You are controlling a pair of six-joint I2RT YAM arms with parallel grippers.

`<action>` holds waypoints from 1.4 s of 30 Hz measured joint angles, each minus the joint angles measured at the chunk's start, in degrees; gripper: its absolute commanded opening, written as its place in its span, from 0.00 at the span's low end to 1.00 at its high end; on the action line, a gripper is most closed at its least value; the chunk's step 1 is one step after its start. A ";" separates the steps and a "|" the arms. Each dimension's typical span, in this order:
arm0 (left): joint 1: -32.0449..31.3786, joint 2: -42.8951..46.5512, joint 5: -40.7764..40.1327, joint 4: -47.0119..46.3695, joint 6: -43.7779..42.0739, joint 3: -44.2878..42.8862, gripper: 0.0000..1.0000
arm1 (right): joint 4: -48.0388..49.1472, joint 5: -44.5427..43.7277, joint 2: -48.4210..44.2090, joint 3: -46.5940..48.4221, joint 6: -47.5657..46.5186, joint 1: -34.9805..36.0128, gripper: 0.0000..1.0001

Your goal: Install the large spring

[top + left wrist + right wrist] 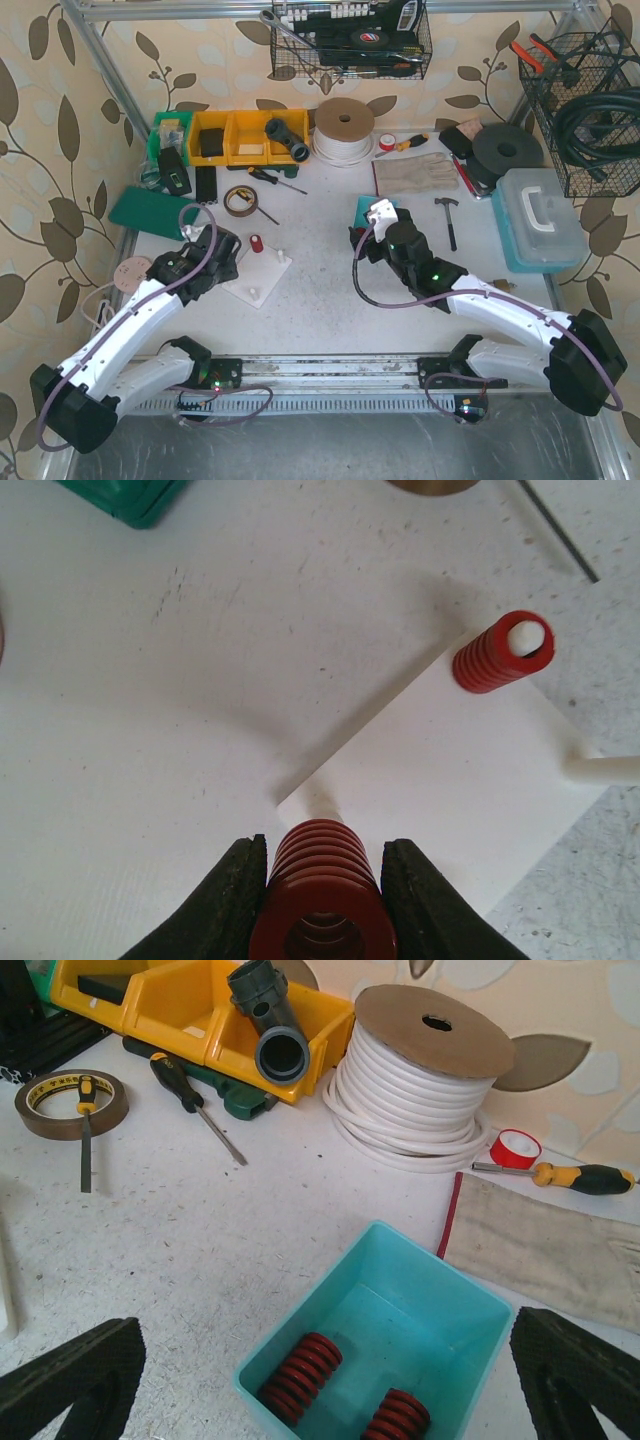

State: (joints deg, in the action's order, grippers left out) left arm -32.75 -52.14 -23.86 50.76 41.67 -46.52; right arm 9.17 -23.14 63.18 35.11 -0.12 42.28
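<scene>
White bench (320, 292), leaf-paper walls (60, 120): L gripper (325, 852) pinches the large red spring (322, 905) over the peg plate (440, 780) nr the counter's left edge, R gripper (325, 1375) gapes empty above the teal bin (310, 1302), so seating step, I'd say; next: bore over bare peg (600, 770), push down.

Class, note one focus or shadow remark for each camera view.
Left wrist: the gripped red coil spring near the lens is soft; the white base plate casts an edge shadow. Right wrist: black fingers blurred, turquoise plastic bin sharp. Top external: even light.
</scene>
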 measured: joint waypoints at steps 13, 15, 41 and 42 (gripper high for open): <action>0.00 -3.26 -0.20 -4.90 0.46 3.32 0.00 | -0.28 -0.04 0.00 0.00 0.13 0.00 0.98; 0.00 -3.78 -0.44 -5.01 0.48 3.52 0.00 | -0.37 -0.07 0.00 0.00 0.13 0.00 0.98; 0.15 -9.92 -1.66 -10.54 0.52 6.95 0.41 | -0.90 -0.02 0.00 0.04 0.13 -0.55 0.98; 0.17 -10.03 -1.68 -10.62 0.55 6.95 0.43 | -0.92 -0.02 0.02 0.04 0.15 -0.59 0.98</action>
State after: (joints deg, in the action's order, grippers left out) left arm -32.58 -62.17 -25.54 40.14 42.22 -39.57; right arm 8.25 -23.16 63.20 35.16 0.03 41.69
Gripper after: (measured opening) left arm 0.370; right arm 0.982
